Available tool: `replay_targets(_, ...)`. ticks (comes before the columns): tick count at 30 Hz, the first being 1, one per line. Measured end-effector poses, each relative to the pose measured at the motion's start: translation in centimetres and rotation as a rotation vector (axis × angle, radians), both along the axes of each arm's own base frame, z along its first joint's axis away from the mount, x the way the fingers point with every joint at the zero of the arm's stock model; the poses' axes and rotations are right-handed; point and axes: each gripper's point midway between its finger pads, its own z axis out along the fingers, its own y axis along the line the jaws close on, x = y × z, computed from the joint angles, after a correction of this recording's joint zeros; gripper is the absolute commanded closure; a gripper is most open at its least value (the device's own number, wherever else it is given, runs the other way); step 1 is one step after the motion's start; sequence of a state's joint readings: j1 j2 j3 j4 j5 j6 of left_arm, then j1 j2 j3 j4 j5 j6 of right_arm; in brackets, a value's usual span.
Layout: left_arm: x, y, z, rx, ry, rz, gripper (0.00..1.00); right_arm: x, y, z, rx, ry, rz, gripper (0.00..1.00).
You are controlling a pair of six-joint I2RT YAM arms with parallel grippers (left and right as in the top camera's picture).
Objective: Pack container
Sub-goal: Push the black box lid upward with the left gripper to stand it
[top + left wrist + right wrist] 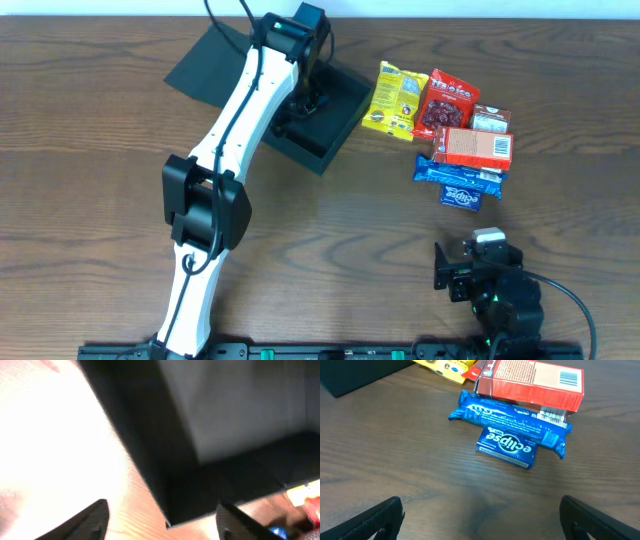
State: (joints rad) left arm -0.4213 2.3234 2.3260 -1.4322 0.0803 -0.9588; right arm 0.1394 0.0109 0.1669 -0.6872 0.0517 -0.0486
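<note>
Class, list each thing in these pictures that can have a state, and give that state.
container: lid open, no snacks visible inside
left gripper: open, over the container
right gripper: open, empty
orange-red carton: closed, lying flat
gum pack: closed, lying flat
blue bar: wrapped, unopened

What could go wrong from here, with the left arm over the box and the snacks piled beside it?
The left gripper hangs open at the box wall; its fingers could catch the rim and shove the box.
The orange carton lies on the blue bar, which touches the gum pack; lifting one may drag the others.
The left arm spans the box, so the right gripper bringing snacks could bump it.
</note>
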Motion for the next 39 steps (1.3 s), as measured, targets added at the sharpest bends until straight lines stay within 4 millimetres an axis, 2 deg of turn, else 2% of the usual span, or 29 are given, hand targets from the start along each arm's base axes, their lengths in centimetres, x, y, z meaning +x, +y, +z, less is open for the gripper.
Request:
replay_targets(3,0.0,0.2,-0.1,0.010,0.001,0.036,0.31,0.0,0.0,0.0,0.000,0.000,0.000,0.01)
replay_targets(6,-0.2,0.4,-1.1,0.019,0.020,0.064,0.28,0.0,0.0,0.0,0.000,0.000,0.000,0.01)
replay_targets(13,-1.4,0.2,-5.3,0.011,0.092,0.090,0.34,0.0,0.0,0.0,0.000,0.000,0.000,0.01)
replay_targets(14,-1.3,0.2,-5.7,0.008,0.091,0.090,0.36,0.0,0.0,0.0,0.000,0.000,0.000,0.01)
replay_targets(20,-0.4,0.1,-6.3,-0.006,0.060,0.085,0.70,0.0,0.0,0.0,0.000,0.000,0.000,0.01)
replay_targets(23,-1.1,0.5,-7.2,0.007,0.089,0.071,0.76,0.0,0.0,0.0,0.000,0.000,0.000,0.01)
replay_targets(26,-2.1,1.0,-7.8,0.026,0.126,0.052,0.94,0.0,0.0,0.0,0.000,0.000,0.000,0.01)
replay_targets(31,-3.5,3.0,-7.6,0.103,0.183,-0.003,0.94,0.0,0.0,0.0,0.000,0.000,0.000,0.01)
replay_targets(36,-4.8,4.7,-7.2,0.205,0.228,-0.160,0.94,0.0,0.0,0.0,0.000,0.000,0.000,0.01)
replay_targets(39,-4.8,5.9,-6.9,0.273,0.233,-0.239,0.94,0.0,0.0,0.0,0.000,0.000,0.000,0.01)
